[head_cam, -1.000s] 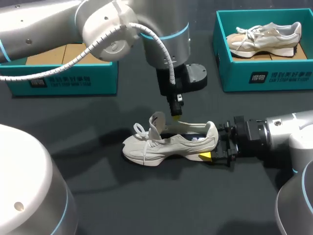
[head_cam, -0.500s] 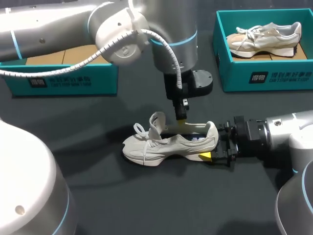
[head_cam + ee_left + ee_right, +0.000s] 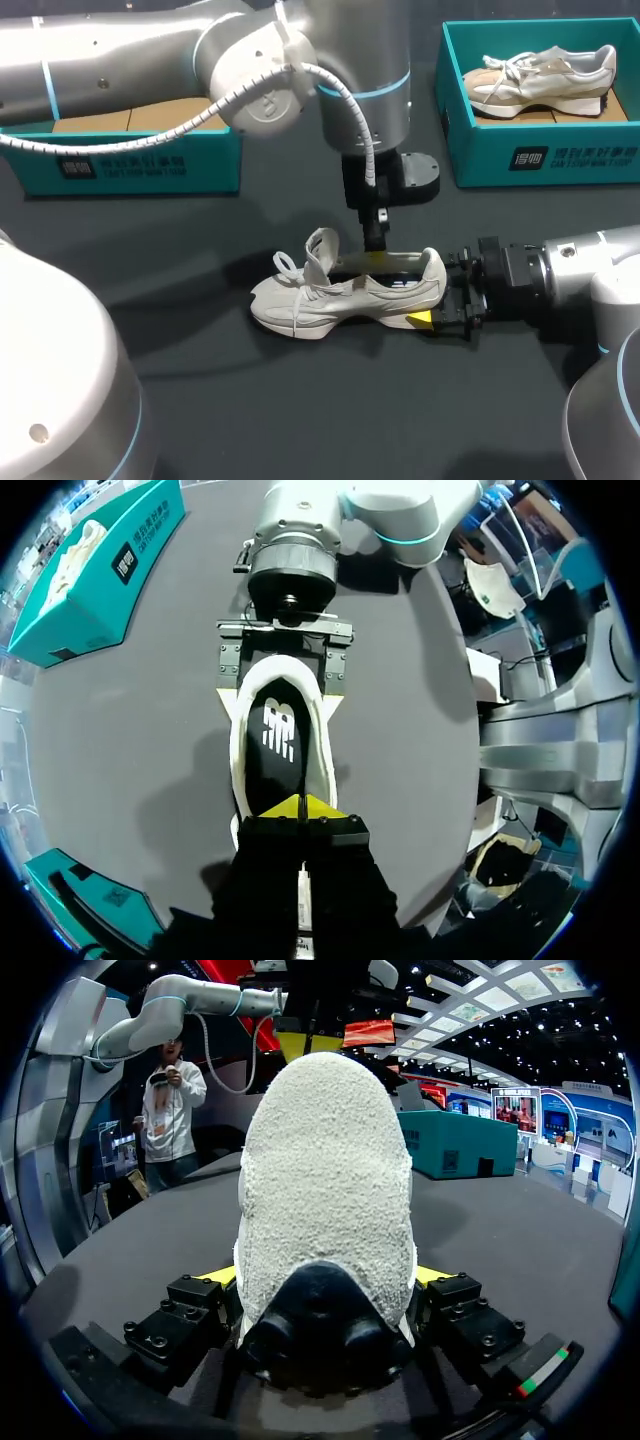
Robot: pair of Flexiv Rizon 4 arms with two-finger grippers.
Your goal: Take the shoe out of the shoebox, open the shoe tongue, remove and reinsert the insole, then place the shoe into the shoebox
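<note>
Since the shoe (image 3: 345, 292) stands on the table (image 3: 200, 400) with its tongue raised, the insole (image 3: 280, 745) step looks to be in hand. The right gripper (image 3: 432, 297) clamps the heel from both sides. The left gripper (image 3: 376, 250), tips pressed together, points into the opening. Next it likely needs to pinch the insole's edge.

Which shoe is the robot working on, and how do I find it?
Look at the middle of the dark table. A pale shoe stands there on its sole, outside any box. Unlike the other shoe in the teal shoebox, its heel is clamped by the right gripper.
</note>
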